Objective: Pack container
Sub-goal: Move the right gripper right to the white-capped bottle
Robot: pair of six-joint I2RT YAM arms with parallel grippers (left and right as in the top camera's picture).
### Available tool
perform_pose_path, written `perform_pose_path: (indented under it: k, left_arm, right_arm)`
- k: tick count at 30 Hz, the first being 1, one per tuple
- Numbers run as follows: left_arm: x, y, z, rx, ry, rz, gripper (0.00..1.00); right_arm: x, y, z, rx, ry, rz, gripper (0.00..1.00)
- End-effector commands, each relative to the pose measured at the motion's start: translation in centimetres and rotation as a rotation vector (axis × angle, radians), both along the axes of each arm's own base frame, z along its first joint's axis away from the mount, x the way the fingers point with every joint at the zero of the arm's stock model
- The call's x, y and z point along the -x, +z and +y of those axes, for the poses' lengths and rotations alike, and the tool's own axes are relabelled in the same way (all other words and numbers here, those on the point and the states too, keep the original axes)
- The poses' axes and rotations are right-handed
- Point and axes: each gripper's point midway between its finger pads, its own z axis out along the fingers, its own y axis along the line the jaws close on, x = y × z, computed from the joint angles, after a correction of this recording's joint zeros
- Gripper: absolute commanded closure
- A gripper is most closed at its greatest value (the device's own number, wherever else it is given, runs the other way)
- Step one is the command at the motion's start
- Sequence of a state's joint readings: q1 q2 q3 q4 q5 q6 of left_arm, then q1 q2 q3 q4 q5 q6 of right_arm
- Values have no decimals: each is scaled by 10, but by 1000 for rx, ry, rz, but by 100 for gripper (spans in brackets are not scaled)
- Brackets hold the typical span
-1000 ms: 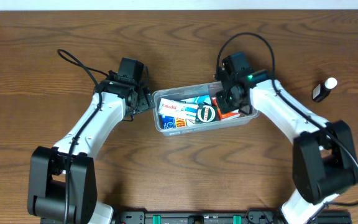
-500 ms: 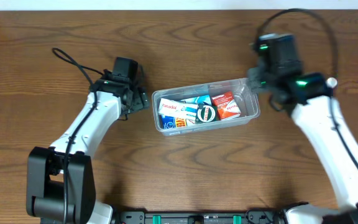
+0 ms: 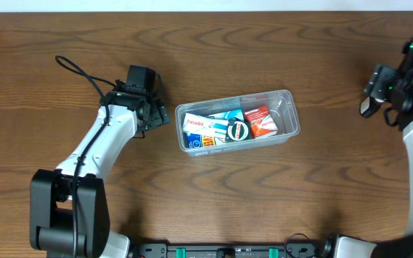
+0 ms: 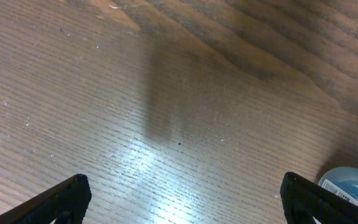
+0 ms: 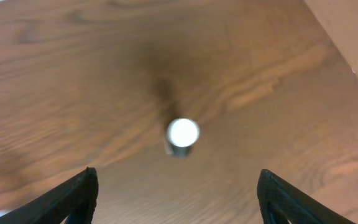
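Note:
The clear plastic container (image 3: 287, 94) lies at the table's middle with small boxes and a round black-and-white item in its left and middle parts. Only its corner (image 4: 352, 186) shows in the left wrist view. My left gripper (image 3: 162, 115) hangs just left of the container, open and empty (image 4: 185, 205) over bare wood. A small dark bottle (image 3: 367, 107) with a white cap (image 5: 183, 133) stands at the far right. My right gripper (image 3: 382, 94) hovers above it, jaws open (image 5: 178, 202), with the bottle ahead of the fingertips (image 5: 74, 198) and untouched.
The table's far edge runs along the top of the overhead view, and a table edge (image 5: 347, 56) crosses the upper right of the right wrist view. A black cable (image 3: 84, 72) loops behind the left arm.
My right arm has swung from the container's right end out to the far right, above the bottle, and its jaws have gone from shut to open. The left arm has barely shifted.

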State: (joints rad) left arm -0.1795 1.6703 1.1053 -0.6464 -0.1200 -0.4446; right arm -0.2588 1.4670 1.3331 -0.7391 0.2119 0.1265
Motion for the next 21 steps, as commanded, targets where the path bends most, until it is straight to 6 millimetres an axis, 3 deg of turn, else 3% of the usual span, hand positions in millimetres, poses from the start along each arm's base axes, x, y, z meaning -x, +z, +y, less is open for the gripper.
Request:
perform_pose_path:
  k: [1,11,16,21]
  left_arm:
    - [0,2,4,-24,-2,-5,2]
    - [0,2,4,-24,-2,-5,2]
    - [0,2,4,-24,-2,-5,2]
    - [0,2,4,-24,-2,-5,2]
  right_arm:
    - [0,-19,-26,-19,-72,41,16]
    - [-28,-73,-52,-139,41,55,23]
    - [-43,-101,-42,-175,170,79,19]
    - [-47,-122,-42,-168,214,118,25]
